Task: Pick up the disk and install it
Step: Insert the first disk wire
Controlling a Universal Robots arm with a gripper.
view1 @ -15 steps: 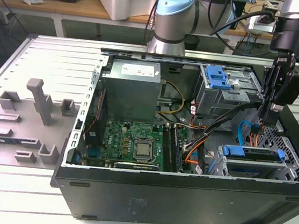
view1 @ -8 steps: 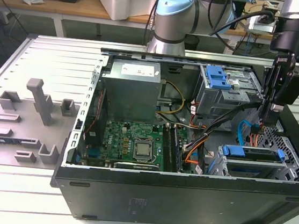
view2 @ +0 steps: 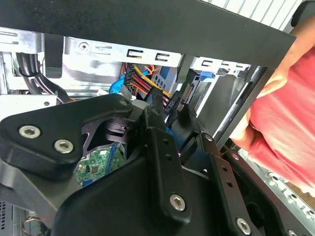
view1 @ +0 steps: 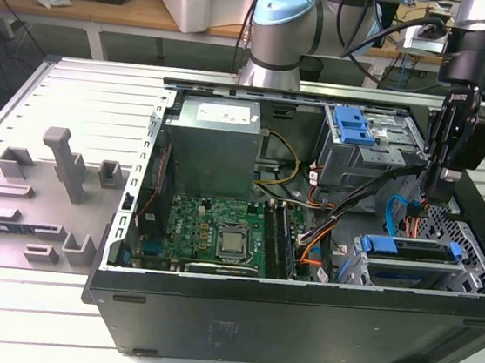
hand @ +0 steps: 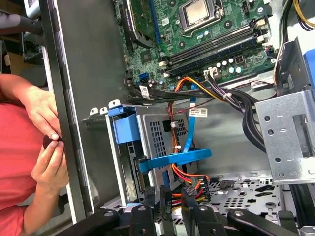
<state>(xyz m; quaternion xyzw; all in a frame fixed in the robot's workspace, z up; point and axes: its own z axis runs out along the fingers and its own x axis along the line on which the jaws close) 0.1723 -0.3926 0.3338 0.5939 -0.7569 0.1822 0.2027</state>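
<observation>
The disk (view1: 410,260), grey metal with a blue frame along its edge, lies in the drive cage at the front corner of the open computer case (view1: 297,319), on the exterior view's right. Its blue frame (hand: 173,160) also shows in the first wrist view. My gripper (view1: 440,193) hangs inside the case just behind that cage. Its black fingers (view2: 156,129) stand close together on a black cable connector (view2: 173,101) with red, yellow and orange wires. The same connector (hand: 189,190) sits at the gripper (hand: 177,199) tips, close beside the cage.
A person's hands (hand: 47,147) and red sleeve (view2: 290,123) are right outside the case wall. Inside the case are the motherboard (view1: 219,231), a grey power-supply box (view1: 209,147), a second blue-fronted bay (view1: 358,129) and loose cables (view1: 401,213). Grey fixtures (view1: 65,161) stand on the table.
</observation>
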